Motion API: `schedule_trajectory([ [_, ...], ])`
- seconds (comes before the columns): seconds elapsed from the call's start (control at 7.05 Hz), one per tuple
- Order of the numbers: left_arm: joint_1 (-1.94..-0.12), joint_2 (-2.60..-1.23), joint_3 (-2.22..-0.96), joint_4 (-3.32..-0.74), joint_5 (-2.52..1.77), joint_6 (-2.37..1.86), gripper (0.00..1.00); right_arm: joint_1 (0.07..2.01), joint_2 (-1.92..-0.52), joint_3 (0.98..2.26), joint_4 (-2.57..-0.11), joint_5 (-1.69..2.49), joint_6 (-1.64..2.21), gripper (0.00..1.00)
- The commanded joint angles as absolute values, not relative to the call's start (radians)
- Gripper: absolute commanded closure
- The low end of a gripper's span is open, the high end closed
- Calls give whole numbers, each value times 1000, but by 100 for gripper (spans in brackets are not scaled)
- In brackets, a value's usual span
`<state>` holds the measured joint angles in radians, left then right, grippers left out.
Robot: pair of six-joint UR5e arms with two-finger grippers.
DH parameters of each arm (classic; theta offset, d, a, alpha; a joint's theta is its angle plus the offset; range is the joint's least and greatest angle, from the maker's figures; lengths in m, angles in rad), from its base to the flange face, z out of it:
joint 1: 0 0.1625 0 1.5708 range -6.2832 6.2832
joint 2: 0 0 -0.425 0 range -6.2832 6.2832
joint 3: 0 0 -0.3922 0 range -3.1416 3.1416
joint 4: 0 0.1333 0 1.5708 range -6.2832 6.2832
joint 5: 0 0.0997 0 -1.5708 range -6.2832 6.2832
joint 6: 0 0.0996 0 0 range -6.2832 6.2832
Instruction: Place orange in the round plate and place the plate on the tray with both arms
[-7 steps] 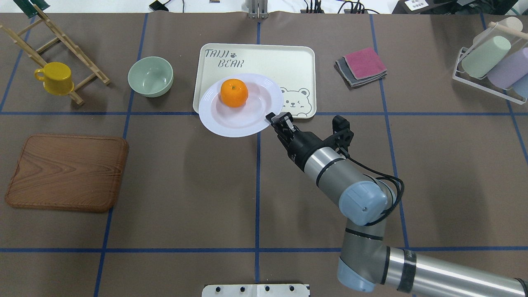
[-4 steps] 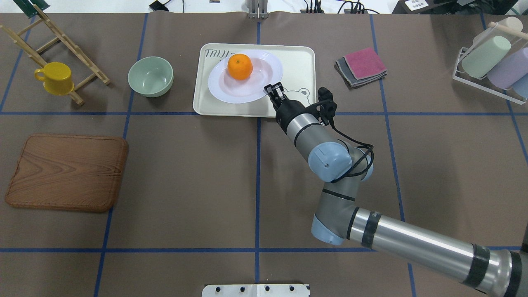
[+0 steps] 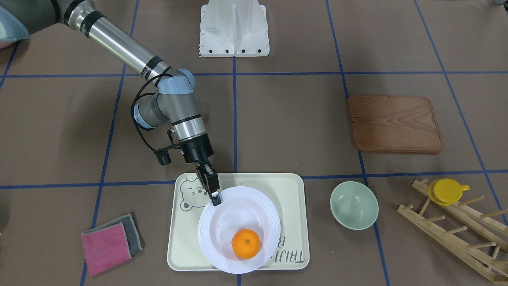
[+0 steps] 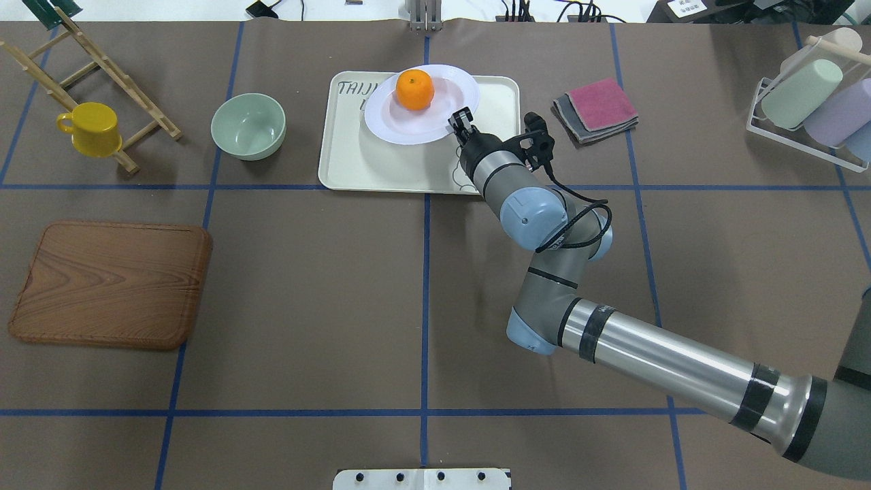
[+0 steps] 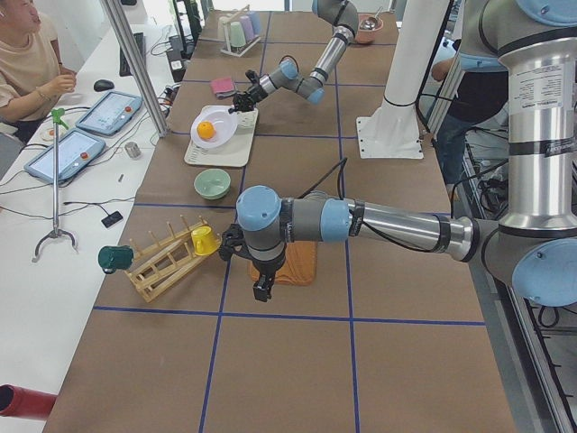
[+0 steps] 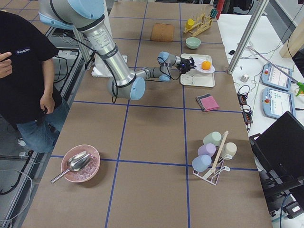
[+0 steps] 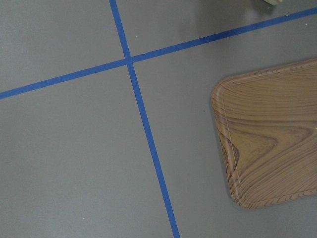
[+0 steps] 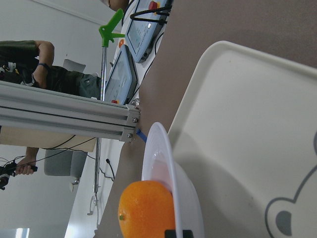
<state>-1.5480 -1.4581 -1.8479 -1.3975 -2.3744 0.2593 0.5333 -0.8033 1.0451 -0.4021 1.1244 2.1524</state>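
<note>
The orange (image 4: 415,90) lies in the white round plate (image 4: 408,128), toward its far side. My right gripper (image 4: 463,121) is shut on the plate's near-right rim (image 3: 222,198). The plate is over the far half of the cream tray (image 4: 360,163), and its far rim overhangs the tray's far edge. In the right wrist view the plate (image 8: 157,163) seems to sit slightly above the tray (image 8: 247,129), with a shadow under it. My left gripper (image 5: 261,287) shows only in the exterior left view, hanging over the wooden board (image 5: 293,262); I cannot tell if it is open or shut.
A pale green bowl (image 4: 248,126) stands left of the tray. A yellow cup (image 4: 92,129) hangs on a wooden rack (image 4: 102,75). Folded cloths (image 4: 599,109) lie right of the tray, and a cup rack (image 4: 810,102) stands at the far right. The wooden board (image 4: 109,282) is near left.
My right arm has carried the plate with the orange away from the robot, from the tray's near-left edge to over its far half.
</note>
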Motion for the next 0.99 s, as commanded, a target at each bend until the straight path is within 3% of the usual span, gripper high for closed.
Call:
schedule_trajectory([
  [0.0,-1548,-1459,-1847,-1397,-2375,259,1,537,-855,1171,-470,1204,2020,0],
  [0.57,-1548,-1456,-1847,-1399,-2373,261,1,622,-943,1535,-1022,1565,1593,0],
  [0.85,-1548,-1456,-1845,-1402,-2368,262,1,660,-942,1644,-1294,1660,1406,0],
])
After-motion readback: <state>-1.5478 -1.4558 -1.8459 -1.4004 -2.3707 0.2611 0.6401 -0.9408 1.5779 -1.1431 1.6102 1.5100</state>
